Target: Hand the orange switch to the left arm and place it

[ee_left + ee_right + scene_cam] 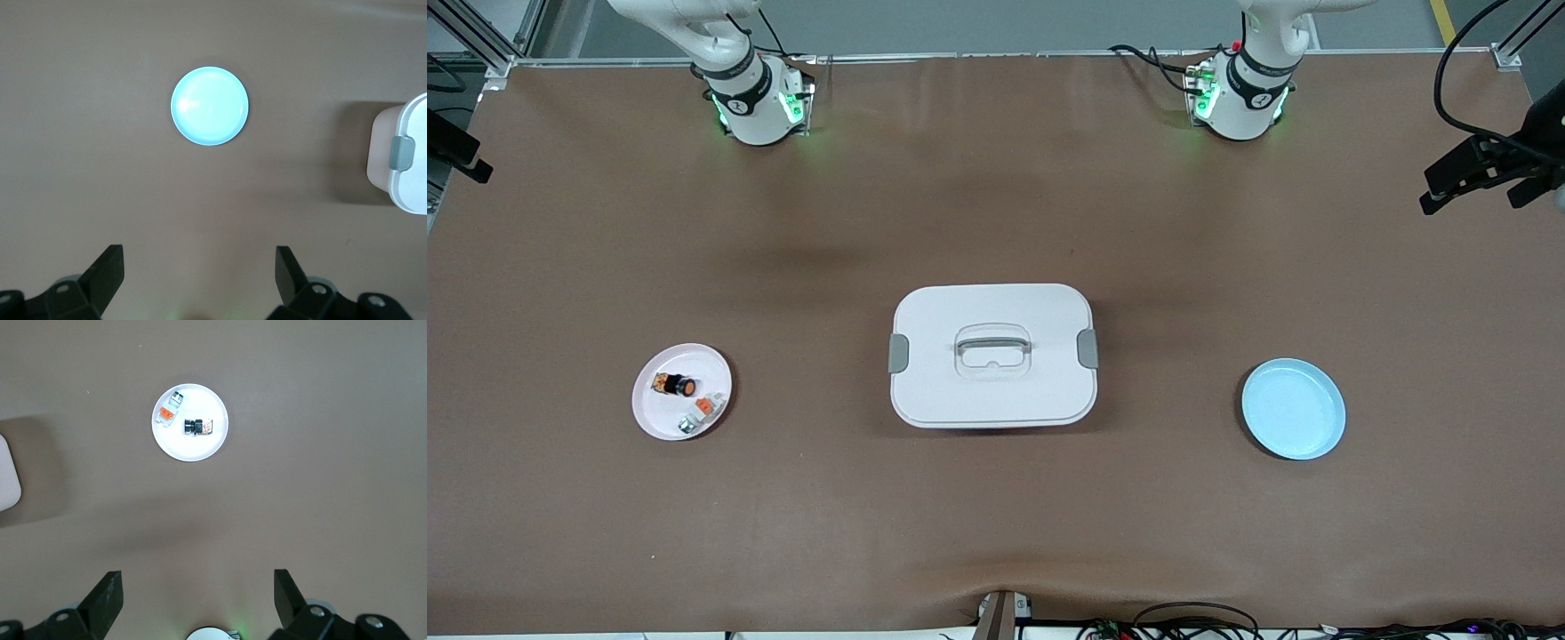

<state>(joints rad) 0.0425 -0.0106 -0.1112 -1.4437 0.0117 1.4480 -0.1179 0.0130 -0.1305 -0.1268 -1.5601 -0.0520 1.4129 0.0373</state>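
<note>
Two plates on brown table

White plate, blue plate, connector.

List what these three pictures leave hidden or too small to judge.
- Box contents: lid shut in the front view.
- Box cut off by the edge in both wrist views.
- Orange switch markings: too small everywhere.
- Left tool and right tool: only open fingertips show, cut off by the edge in the front view.
</note>
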